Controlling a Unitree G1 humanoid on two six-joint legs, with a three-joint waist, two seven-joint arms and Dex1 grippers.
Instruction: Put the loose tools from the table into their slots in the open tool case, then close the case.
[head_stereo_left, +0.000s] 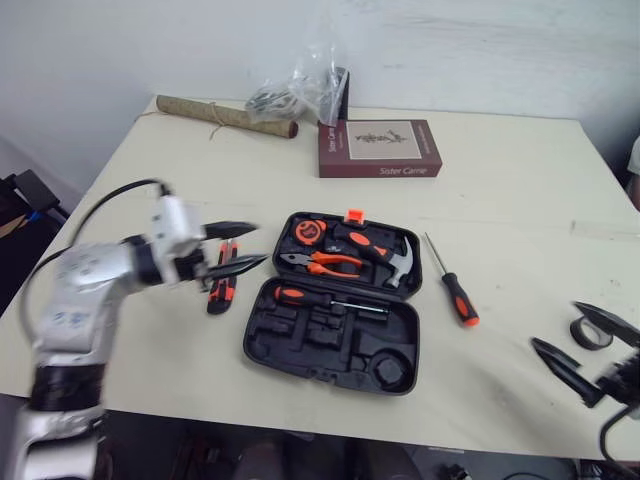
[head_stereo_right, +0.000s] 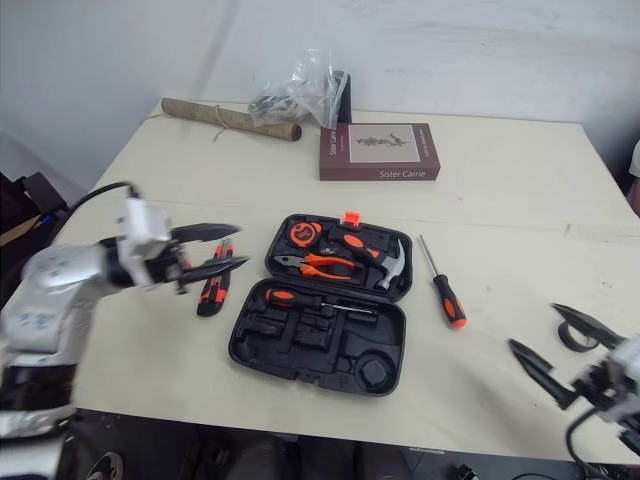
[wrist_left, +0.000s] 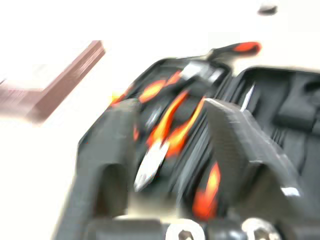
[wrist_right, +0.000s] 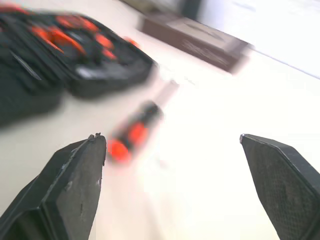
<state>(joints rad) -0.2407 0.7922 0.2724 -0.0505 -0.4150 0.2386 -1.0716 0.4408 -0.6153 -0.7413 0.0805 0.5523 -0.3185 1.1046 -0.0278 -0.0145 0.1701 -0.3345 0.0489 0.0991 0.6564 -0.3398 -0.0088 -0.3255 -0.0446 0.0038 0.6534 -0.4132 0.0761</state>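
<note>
The black tool case (head_stereo_left: 335, 335) lies open mid-table. Its far half holds a tape measure, orange pliers (head_stereo_left: 322, 263) and a hammer (head_stereo_left: 385, 255). A screwdriver (head_stereo_left: 325, 299) lies in the near half. A loose orange and black knife-like tool (head_stereo_left: 222, 287) lies just left of the case. A loose screwdriver (head_stereo_left: 455, 290) lies to its right. My left gripper (head_stereo_left: 258, 245) hovers open above the knife-like tool, pointing at the case. My right gripper (head_stereo_left: 556, 325) is open near the table's right front, aimed toward the loose screwdriver (wrist_right: 132, 132).
A brown book (head_stereo_left: 380, 148) lies behind the case. A rolled mat (head_stereo_left: 225, 116) and a plastic bag (head_stereo_left: 310, 85) sit at the back edge. A black ring (head_stereo_left: 590, 335) rests by my right gripper. The table's front edge runs close below the case.
</note>
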